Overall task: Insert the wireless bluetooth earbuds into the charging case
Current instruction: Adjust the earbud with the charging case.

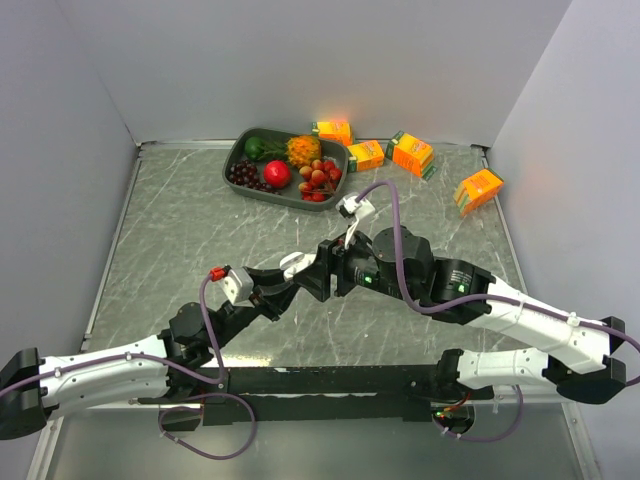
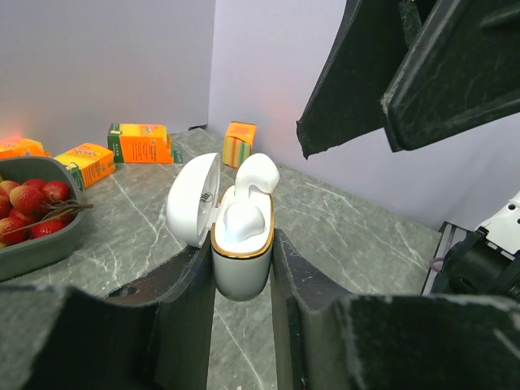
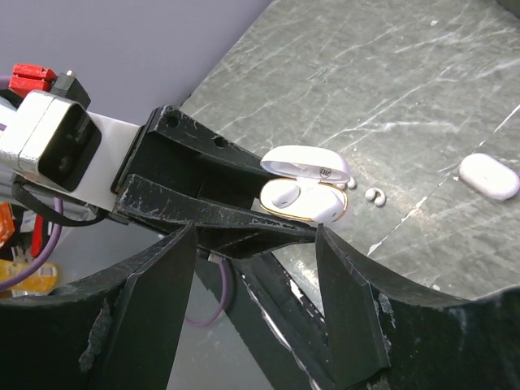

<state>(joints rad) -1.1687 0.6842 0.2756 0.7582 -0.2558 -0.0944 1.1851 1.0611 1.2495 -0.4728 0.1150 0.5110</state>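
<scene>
Since the charging case (image 1: pixel 293 263) sits mid-frame in the top view, clamped in the left end effector (image 1: pixel 296 270) and apparently clear of the table (image 1: pixel 180 230), the seating is best done in the air. The left holds steady while the right end effector (image 1: pixel 328 264), just right of it, does the pressing. A fruit tray (image 1: pixel 236 160) and orange cartons (image 1: pixel 411 153) line the upper edge, well apart. Left wrist view: case at centre, gripped on both flanks, lid (image 2: pixel 192 199) swung open to the left, gold rim at the mouth. The seated earbud (image 2: pixel 241 221) lies low in its well; the raised earbud (image 2: pixel 257 172) stands proud behind it, judged not home. Press it straight down, lightly, since a sideways nudge could tip it out or twist the case. Right wrist view: the right's own jaws stand wide and empty across the bottom. Right of centre, two tiny loose earbuds (image 3: pixel 374 195) lie on the table, and a second case (image 3: pixel 488 176), closed, sits at the right edge.
</scene>
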